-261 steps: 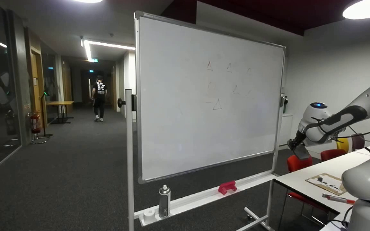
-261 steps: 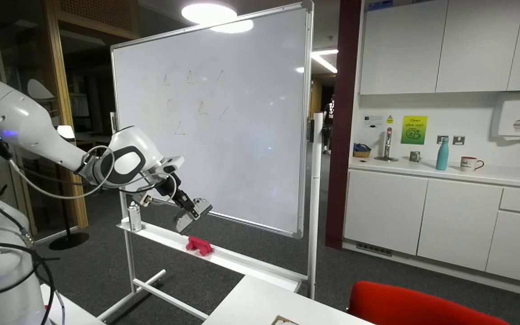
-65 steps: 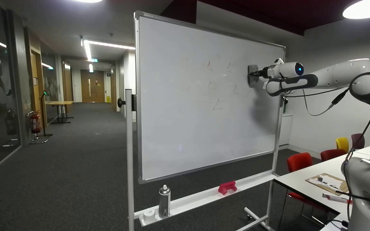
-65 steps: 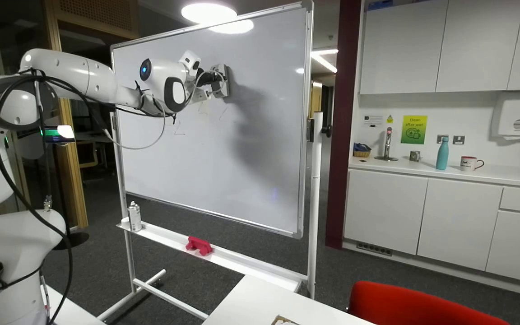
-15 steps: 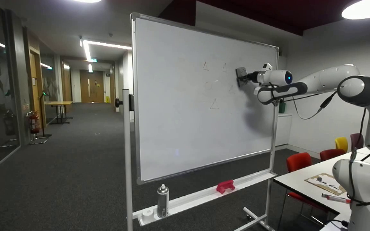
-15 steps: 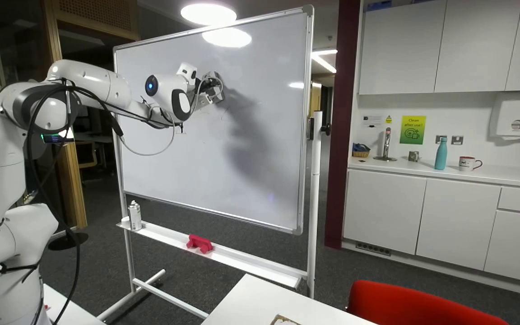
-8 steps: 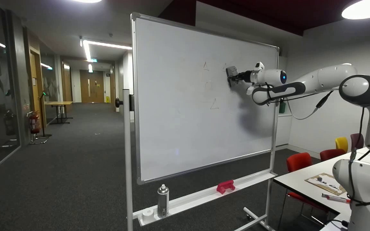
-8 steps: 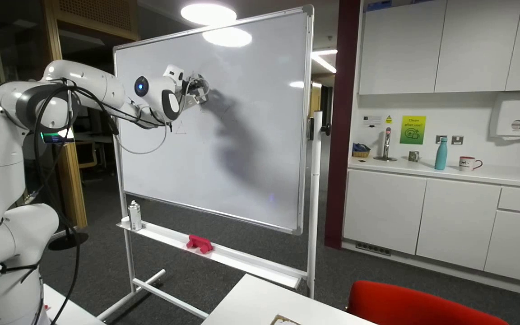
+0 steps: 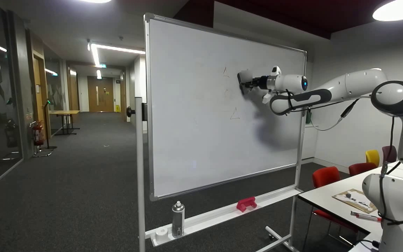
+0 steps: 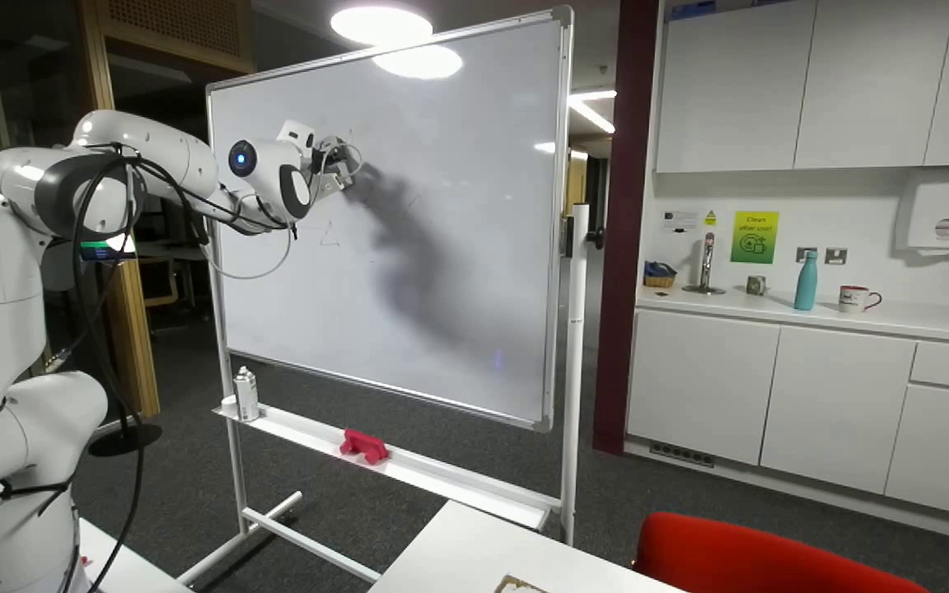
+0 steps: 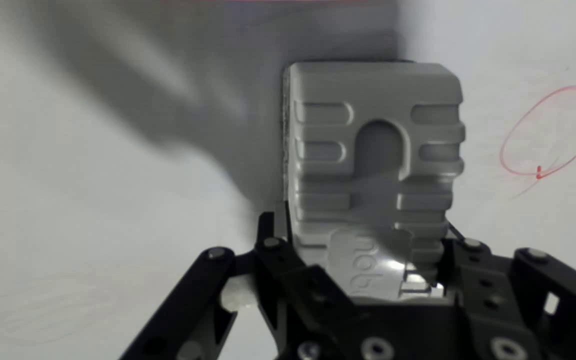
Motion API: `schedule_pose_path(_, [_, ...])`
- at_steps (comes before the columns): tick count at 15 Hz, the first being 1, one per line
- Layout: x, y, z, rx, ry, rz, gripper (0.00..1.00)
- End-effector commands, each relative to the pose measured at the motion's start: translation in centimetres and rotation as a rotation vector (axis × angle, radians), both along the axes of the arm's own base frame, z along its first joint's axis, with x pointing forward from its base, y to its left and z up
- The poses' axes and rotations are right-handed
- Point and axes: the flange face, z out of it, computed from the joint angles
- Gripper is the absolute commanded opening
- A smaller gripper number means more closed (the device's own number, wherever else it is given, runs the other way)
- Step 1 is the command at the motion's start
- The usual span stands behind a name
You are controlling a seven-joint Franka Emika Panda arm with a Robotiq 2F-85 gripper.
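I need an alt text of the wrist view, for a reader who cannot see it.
A black gripper grips a grey eraser from both sides, with a whiteboard behind it. A thin red oval is drawn at the picture's right; a dark shadow spreads to the eraser's upper left.

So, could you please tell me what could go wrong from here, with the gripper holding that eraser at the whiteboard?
The gripper holds the gray eraser near one end, so it might twist if pressed unevenly. The whiteboard seems to pivot at its sides, where a black knob shows, so pushing could tilt it. The gray cable hangs in a loose loop and might snag.
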Motion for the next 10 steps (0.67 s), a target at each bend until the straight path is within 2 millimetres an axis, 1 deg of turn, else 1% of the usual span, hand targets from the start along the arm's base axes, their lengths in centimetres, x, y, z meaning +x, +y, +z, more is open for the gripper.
schedule_pose_path(1, [-0.1,-0.9,1.5,-0.011,-0.039,-0.002,0.35])
schedule_pose_path(2, [-0.1,-1.4,1.9,-0.002,-0.046,-0.009,0.35])
schedule_pose_path(5, [-0.2,-4.0,3.8,0.038,-0.079,-0.045,0.35])
schedule_pose_path(8, [-0.6,-7.2,5.7,0.079,-0.117,-0.089,0.35])
schedule_pose_path(10, [-0.8,-9.7,6.8,0.107,-0.140,-0.127,0.35])
